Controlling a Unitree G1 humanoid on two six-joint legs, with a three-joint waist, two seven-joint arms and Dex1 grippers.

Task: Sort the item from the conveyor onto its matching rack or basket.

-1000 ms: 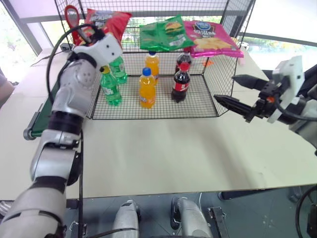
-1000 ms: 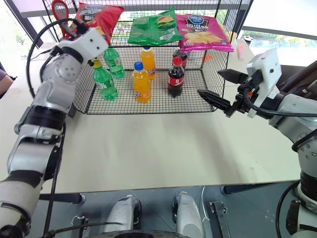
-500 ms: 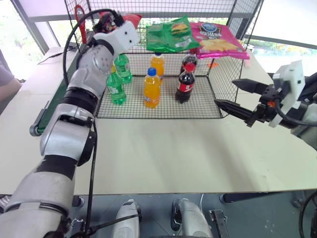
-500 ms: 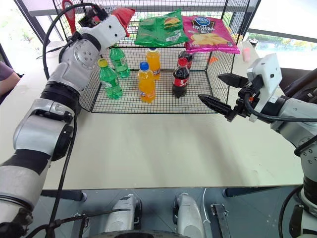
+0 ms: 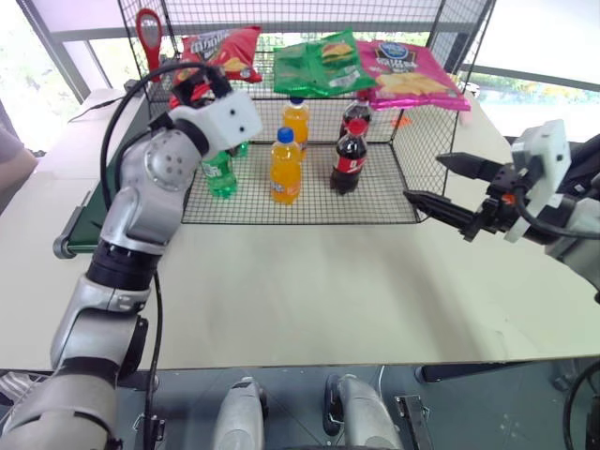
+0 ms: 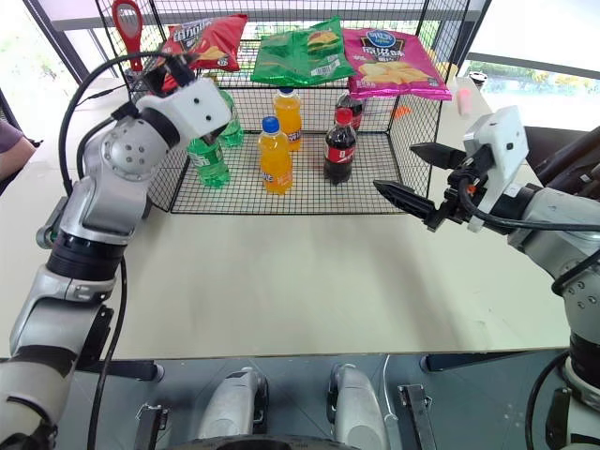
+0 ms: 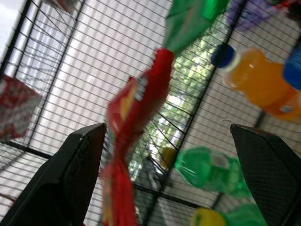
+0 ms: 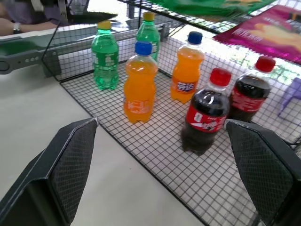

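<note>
The red chip bag (image 5: 222, 49) lies on the left end of the black wire top tier (image 5: 267, 58) of the cage. My left gripper (image 5: 195, 84) hovers open just in front of and below the bag, holding nothing. The left wrist view has the bag (image 7: 136, 101) edge-on ahead, between the widely spread fingers (image 7: 77, 169). To the left of the cage, behind my left arm, runs the dark green conveyor (image 5: 91, 216). My right gripper (image 5: 424, 178) stands open and empty off the cage's front right corner.
A green bag (image 5: 316, 64) and a pink bag (image 5: 412, 77) share the top tier. Green (image 5: 218, 171), orange (image 5: 284, 167) and cola (image 5: 349, 159) bottles stand on the cage floor. A red paddle-shaped object (image 5: 150, 28) stands at the cage's back left. A person's sleeve (image 5: 7, 164) shows far left.
The left gripper has opened and let go of the red bag, which now rests on the top tier. The left arm has drawn back and down. The right arm stays still.
</note>
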